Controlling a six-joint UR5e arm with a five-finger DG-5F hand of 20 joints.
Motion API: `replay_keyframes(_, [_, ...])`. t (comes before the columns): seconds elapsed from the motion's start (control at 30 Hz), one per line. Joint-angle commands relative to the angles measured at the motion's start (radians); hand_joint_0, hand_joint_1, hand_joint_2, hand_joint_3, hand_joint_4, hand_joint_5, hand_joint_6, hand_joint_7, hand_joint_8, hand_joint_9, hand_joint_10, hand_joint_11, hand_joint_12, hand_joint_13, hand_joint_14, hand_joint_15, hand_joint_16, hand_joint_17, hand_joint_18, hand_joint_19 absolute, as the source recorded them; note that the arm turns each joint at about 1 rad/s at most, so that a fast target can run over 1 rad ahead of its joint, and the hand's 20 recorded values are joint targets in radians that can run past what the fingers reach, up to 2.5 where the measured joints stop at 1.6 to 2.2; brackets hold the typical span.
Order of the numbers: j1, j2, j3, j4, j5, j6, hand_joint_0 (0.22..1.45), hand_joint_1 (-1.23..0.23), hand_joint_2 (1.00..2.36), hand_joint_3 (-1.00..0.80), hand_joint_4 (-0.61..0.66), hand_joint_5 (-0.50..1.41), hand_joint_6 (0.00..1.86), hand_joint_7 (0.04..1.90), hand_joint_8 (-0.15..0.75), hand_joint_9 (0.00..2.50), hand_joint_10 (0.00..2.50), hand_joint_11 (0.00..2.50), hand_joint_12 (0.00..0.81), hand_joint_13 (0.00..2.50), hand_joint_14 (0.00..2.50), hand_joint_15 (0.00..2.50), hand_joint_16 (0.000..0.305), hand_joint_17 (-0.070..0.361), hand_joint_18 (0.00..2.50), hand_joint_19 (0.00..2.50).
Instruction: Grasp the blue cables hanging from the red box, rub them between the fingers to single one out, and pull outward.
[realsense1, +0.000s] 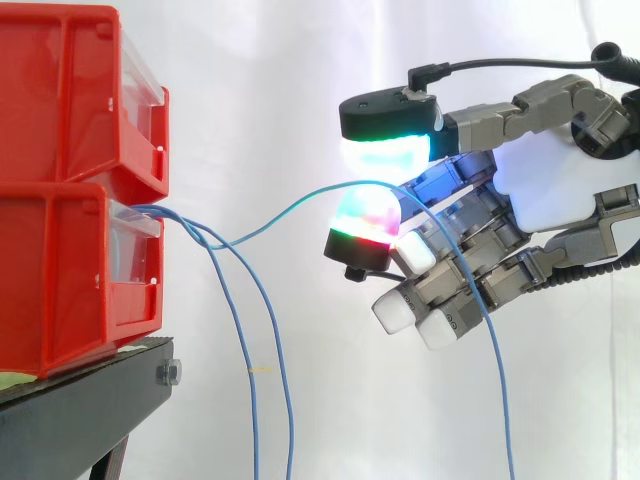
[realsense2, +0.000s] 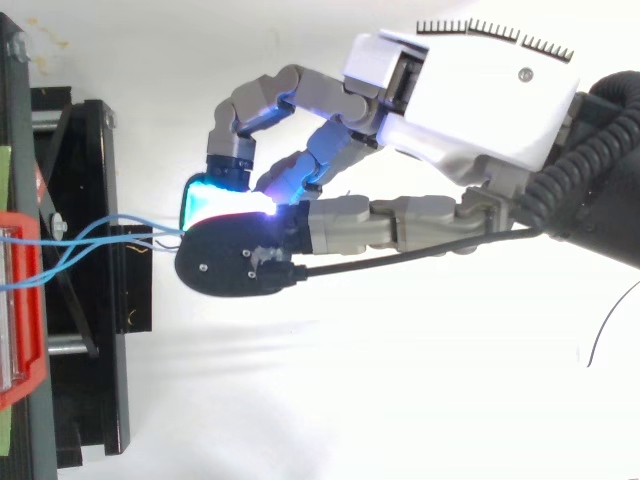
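Robot hand (realsense1: 550, 180) clamping one blue cable (realsense1: 285, 211) between glowing pads (realsense1: 365, 215), well out from lower red bin (realsense1: 60, 280). Other blue cables (realsense1: 235, 330) hanging just beside bin front. Cable looking thin, light, limp, likely slippery; pinching firmly advisable.

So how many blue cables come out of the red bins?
3. One cable runs from the lower bin up between the hand's pads, then hangs down. A second and a third hang free near the bin. Others may hide inside.

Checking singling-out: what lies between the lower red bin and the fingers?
Side view: one blue cable runs from the lower red bin to the fingers pinching it; two other blue cables hang from the bin, clear of the hand.
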Motion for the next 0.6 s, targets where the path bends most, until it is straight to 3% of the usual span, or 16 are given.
replay_keyframes(0.0, [0.000,0.000,0.000,0.000,0.000,0.000,0.56,-0.64,1.01,-0.34,0.20,-0.12,0.84,1.05,0.349,1.04,0.02,0.53,0.428,0.82,0.02,0.48,0.049,0.111,0.66,0.49])
replay_keyframes(0.33, [0.000,0.000,0.000,0.000,0.000,0.000,0.55,-0.64,1.01,-0.38,0.20,-0.11,0.85,1.06,0.351,1.06,0.02,0.53,0.428,0.83,0.02,0.47,0.050,0.111,0.67,0.48])
replay_keyframes(0.57, [0.000,0.000,0.000,-0.003,0.000,0.000,0.55,-0.75,1.01,-0.38,0.21,-0.12,0.86,1.09,0.347,1.03,0.02,0.54,0.431,0.82,0.02,0.48,0.049,0.111,0.67,0.48])
